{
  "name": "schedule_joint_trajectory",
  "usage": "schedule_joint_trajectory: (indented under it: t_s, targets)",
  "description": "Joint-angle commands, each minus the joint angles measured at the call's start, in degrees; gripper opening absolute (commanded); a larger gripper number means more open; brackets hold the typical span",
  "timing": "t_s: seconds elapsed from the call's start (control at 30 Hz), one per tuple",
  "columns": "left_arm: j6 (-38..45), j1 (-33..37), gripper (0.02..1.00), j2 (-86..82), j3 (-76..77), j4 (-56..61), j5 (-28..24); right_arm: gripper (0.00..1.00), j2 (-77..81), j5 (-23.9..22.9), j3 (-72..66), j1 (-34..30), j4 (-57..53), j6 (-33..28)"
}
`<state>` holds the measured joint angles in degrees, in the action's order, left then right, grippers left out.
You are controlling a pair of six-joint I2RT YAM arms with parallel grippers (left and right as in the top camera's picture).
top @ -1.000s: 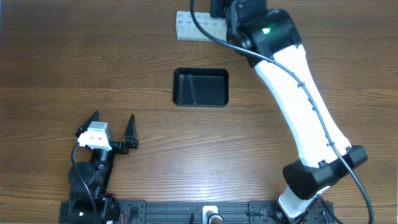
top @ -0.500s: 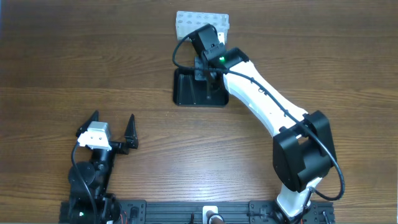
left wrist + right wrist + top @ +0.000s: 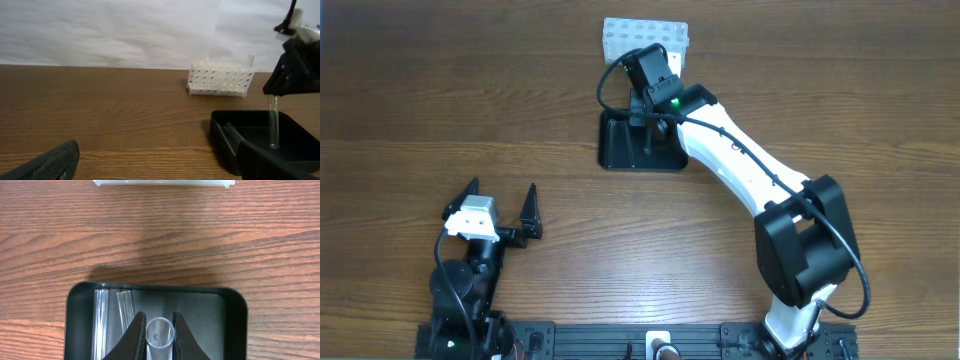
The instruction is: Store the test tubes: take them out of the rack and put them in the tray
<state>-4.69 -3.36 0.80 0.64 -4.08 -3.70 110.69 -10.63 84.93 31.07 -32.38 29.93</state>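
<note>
My right jaws are clamped narrow on a test tube point(image 3: 160, 334), gripped near its open top and standing upright point(image 3: 273, 122). The tube hangs over the black tray point(image 3: 150, 286) and its lower end dips below the rim. I can't tell whether it touches the tray floor. Two more tubes point(image 3: 101, 320) lie flat in the tray, side by side along one wall, just beside the held one but apart from it.

Past the tray, near its far side, is the white rack point(image 3: 162, 182), standing on the bench point(image 3: 470, 100). From the left wrist view the rack point(image 3: 220, 79) looks to have a lone tube point(image 3: 250, 60) upright at one end corner, though it is faint against the wall behind. From above, the rack point(image 3: 645, 33) is at the far edge and the tray point(image 3: 615, 160) sits in front of it. My right arm point(image 3: 740, 160) reaches across to them.

My left jaws are spread wide, holding nothing. They sit low over the bench near my left base, well apart from tray and rack.
</note>
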Motion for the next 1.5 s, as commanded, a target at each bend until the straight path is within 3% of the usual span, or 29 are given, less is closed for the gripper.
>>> schedule_joint_trajectory:
  t_s: [0.03,0.63,1.0,1.17,1.33,1.5]
  targets:
    - [0.87,0.37,0.998,-0.42,-0.31,-0.07,-0.76,0.034,3.43,-1.22,-0.46,0.74,0.59,1.36]
    - [0.87,0.37,1.000,-0.42,-0.31,-0.07,-0.76,0.141,6.60,-0.74,-0.46,1.77,2.14,1.77]
    - [0.87,0.37,0.998,-0.42,-0.31,-0.07,-0.76,0.349,5.84,-0.83,-0.22,1.88,3.08,1.57]
    - [0.87,0.37,1.000,-0.42,-0.31,-0.07,-0.76,0.393,-0.26,-1.38,-0.20,1.55,3.96,-3.76]
    - [0.87,0.37,0.998,-0.42,-0.31,-0.07,-0.76,0.706,-8.70,-1.44,-0.20,-1.53,9.57,-14.16]
    - [0.87,0.37,1.000,-0.42,-0.31,-0.07,-0.76,0.829,-8.15,-1.44,-0.20,-5.53,21.29,-21.38]
